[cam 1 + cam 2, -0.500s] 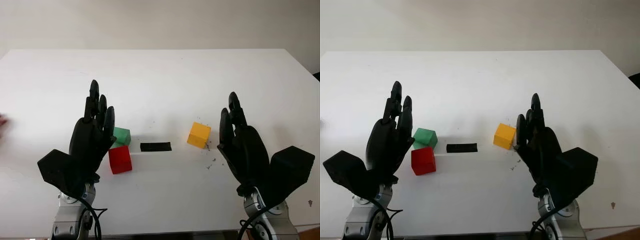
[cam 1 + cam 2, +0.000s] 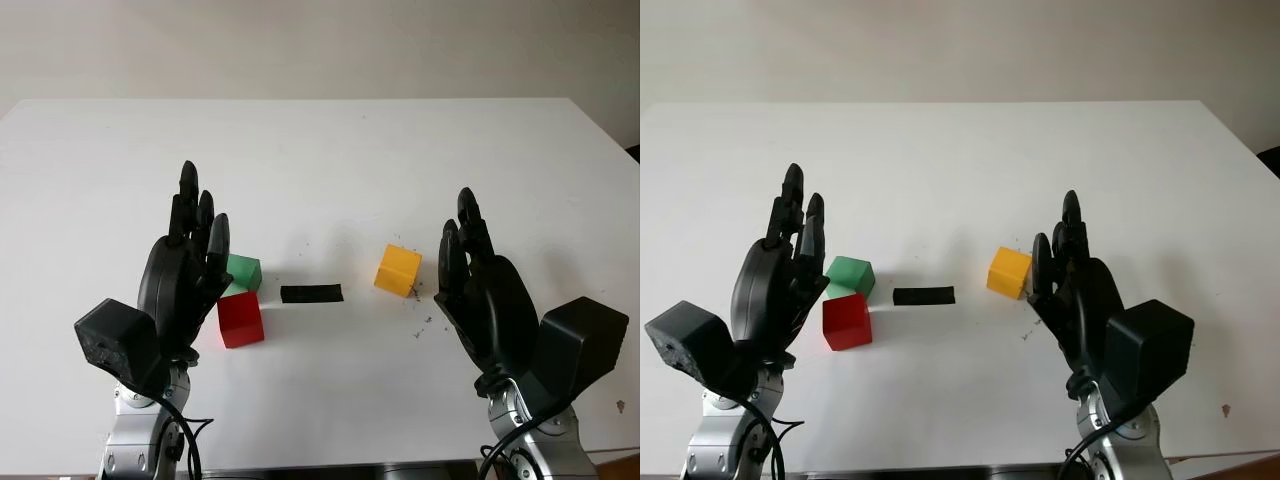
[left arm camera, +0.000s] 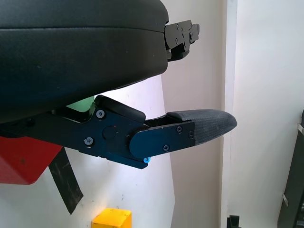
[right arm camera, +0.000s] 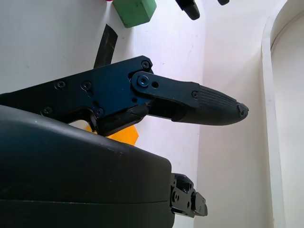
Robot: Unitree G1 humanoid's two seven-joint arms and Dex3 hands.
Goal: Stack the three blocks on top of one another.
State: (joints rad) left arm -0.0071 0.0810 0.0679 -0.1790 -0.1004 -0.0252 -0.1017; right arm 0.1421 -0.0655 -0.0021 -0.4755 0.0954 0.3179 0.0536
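Three blocks lie apart on the white table. The red block sits front left, and the green block is just behind it, touching or nearly so. The yellow block stands to the right of centre. My left hand is open and raised just left of the red and green blocks, holding nothing. My right hand is open, upright just right of the yellow block. The left wrist view shows the red block and yellow block; the right wrist view shows the green block.
A strip of black tape lies flat on the table between the green and yellow blocks. Small dark specks mark the surface in front of the yellow block. The table's far half is bare white.
Neither forearm has shifted, and the wrist camera housings sit where they were; a reddish object at the table's left edge is gone. The blocks have not moved.
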